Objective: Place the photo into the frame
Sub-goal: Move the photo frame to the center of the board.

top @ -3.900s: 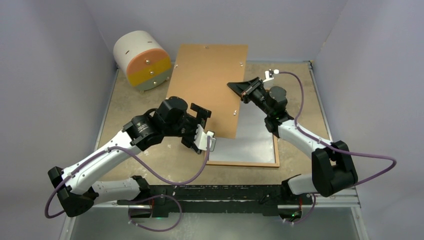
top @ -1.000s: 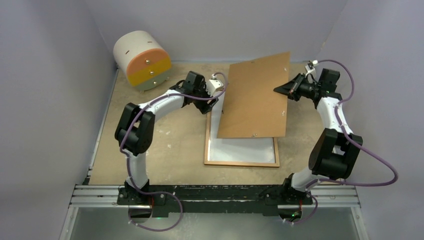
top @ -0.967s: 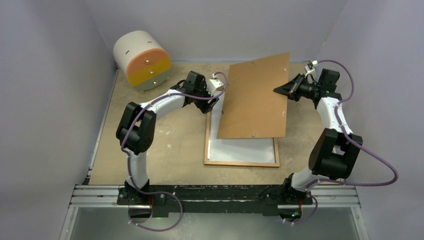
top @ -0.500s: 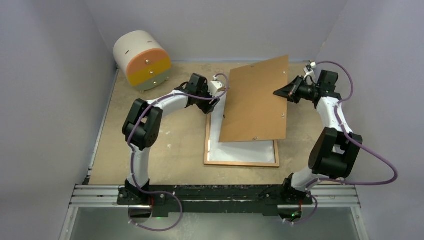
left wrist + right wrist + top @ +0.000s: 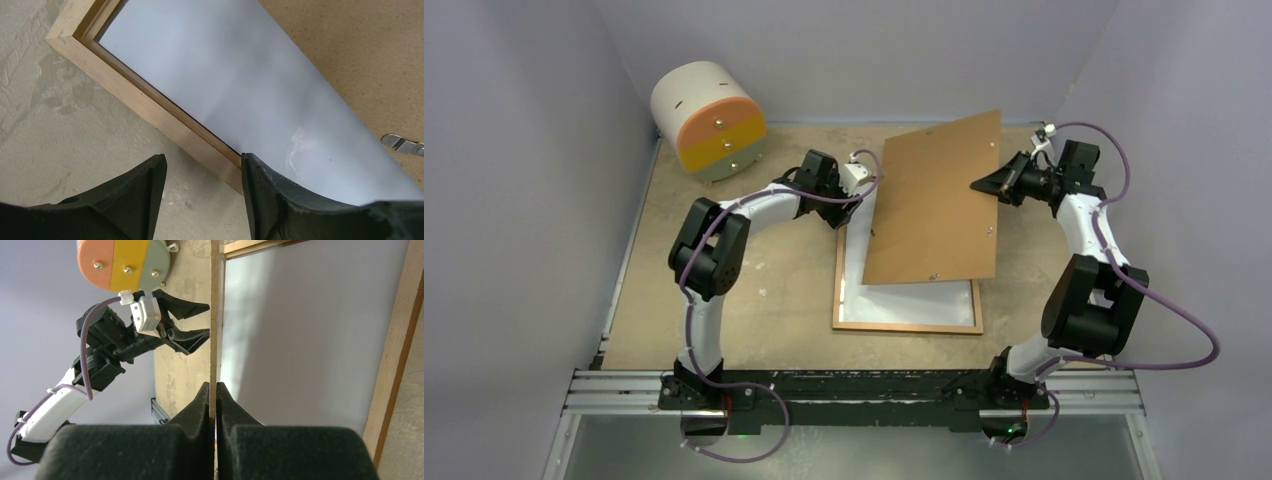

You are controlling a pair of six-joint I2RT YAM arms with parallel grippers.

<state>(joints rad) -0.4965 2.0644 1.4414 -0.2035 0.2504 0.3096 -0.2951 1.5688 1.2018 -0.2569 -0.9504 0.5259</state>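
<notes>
The orange-brown wooden frame (image 5: 907,326) lies flat on the table. A pale surface (image 5: 914,300) fills it; I cannot tell whether this is glass or the photo's white back, and no printed side shows. My right gripper (image 5: 986,183) is shut on the right edge of the plain brown backing board (image 5: 934,195) and holds it tilted up over the frame's far part. The right wrist view shows the board edge-on (image 5: 215,315) between the shut gripper (image 5: 212,390). My left gripper (image 5: 856,208) is open at the frame's far left corner, astride its left rail (image 5: 150,107).
A round drawer unit (image 5: 707,120) with orange, yellow and green fronts stands at the back left. A metal clip (image 5: 402,145) sits on the board's upper side. Grey walls close in the table on three sides. A black rail (image 5: 854,390) runs along the near edge.
The board was already held up; its right side is still raised by my right gripper. My left arm moved from the frame's near left to its far left corner.
</notes>
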